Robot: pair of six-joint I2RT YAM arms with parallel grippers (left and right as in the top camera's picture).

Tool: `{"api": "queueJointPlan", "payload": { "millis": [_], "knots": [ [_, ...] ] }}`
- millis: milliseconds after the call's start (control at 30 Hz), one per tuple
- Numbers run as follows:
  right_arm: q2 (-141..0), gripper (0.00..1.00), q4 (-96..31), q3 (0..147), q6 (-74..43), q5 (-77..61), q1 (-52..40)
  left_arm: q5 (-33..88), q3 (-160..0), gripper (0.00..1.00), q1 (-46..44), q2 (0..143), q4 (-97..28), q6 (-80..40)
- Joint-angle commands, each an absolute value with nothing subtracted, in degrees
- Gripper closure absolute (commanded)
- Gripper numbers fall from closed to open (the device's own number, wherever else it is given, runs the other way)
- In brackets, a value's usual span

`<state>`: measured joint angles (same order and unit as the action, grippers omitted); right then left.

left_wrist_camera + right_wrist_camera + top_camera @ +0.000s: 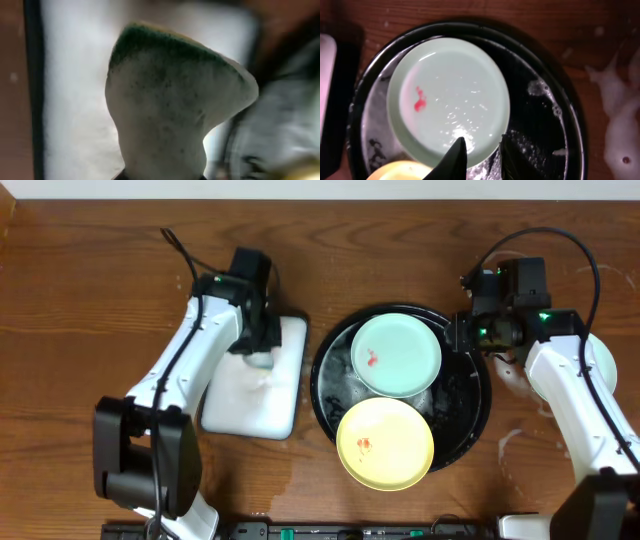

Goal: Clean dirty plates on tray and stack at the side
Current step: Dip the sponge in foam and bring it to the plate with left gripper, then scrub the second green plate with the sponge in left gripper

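A pale mint-green plate (pixel 396 355) with a red stain lies in the far half of the black tray (pixel 325 370). A pale yellow plate (pixel 385 443), also red-stained, overlaps the tray's near rim. Another mint plate (pixel 603 360) shows on the table at the right, partly under my right arm. My right gripper (pixel 482 150) stands narrowly open astride the first mint plate's (pixel 450 100) right rim, one finger over the plate and the other over the wet tray (pixel 555 130). Over the white dish, my left gripper (pixel 258 345) is shut on the green-topped sponge (pixel 170 100).
The white rectangular dish (pixel 250 405) lies left of the tray on the brown wooden table. White foam (pixel 620 115) is smeared on the wood to the right of the tray. Foam and water sit inside the tray.
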<state>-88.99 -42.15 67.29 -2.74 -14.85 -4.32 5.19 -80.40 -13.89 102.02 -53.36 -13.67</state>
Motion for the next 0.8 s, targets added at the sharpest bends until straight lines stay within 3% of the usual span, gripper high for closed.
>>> {"api": "queueJointPlan", "payload": {
  "millis": [0, 200, 533, 767],
  "knots": [
    [-93.9, 0.76, -41.6, 65.8, -2.5, -13.5, -4.6, 12.5, -85.3, 0.92, -16.7, 100.0, -53.1, -13.8],
    [-102.8, 0.67, -40.3, 65.8, -2.8, -13.5, -4.6, 15.6, -85.5, 0.92, -23.2, 100.0, -43.7, -16.8],
    [-111.7, 0.99, -39.0, 65.8, -3.4, -13.5, -4.6, 18.0, -85.5, 0.92, -32.8, 108.7, -31.1, -24.8],
    [-112.3, 0.99, -40.2, 65.8, -4.2, -13.3, -4.6, 23.1, -85.5, 0.92, -38.0, 117.8, -26.1, -29.5]
  ]
}}
